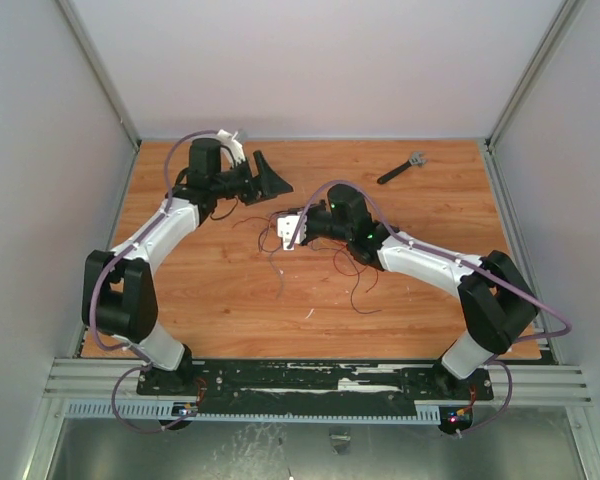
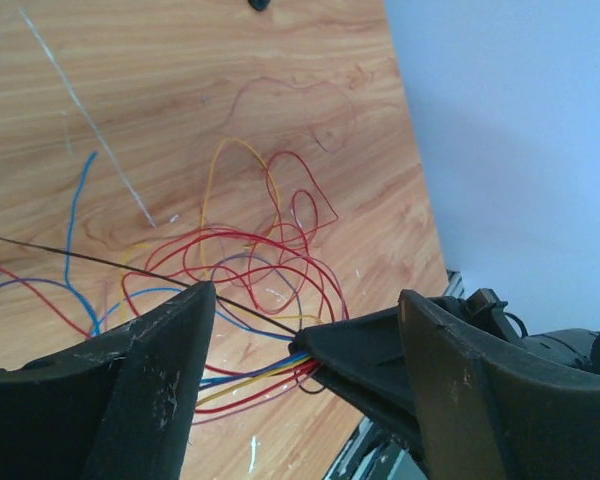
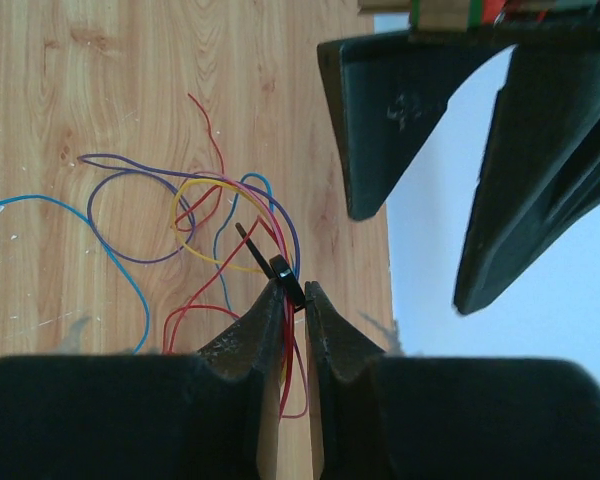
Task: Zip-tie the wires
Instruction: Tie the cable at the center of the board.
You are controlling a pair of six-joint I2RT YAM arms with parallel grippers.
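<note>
— Right pincer point(image 3: 294, 290)?
— Tips almost together, clamped on the wires point(image 3: 230, 215) at the lower centre of its wrist view. The zip tie point(image 3: 283, 272) shows a black bit right at those tips.
— Left pincer point(image 2: 308, 293)?
— Fingers apart, holding nothing, just beside the right one.
— Where does the strip go?
— Up and left across the left wrist view, over red, blue and yellow loops lying on the counter point(image 1: 220, 300).
— Anything further out?
— A black tool point(image 1: 400, 170), upper right of the overhead view, well apart.

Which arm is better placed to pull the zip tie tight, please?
Left: the left gripper is open, facing the loose end of the zip tie, while the right gripper is shut on the wires.
</note>
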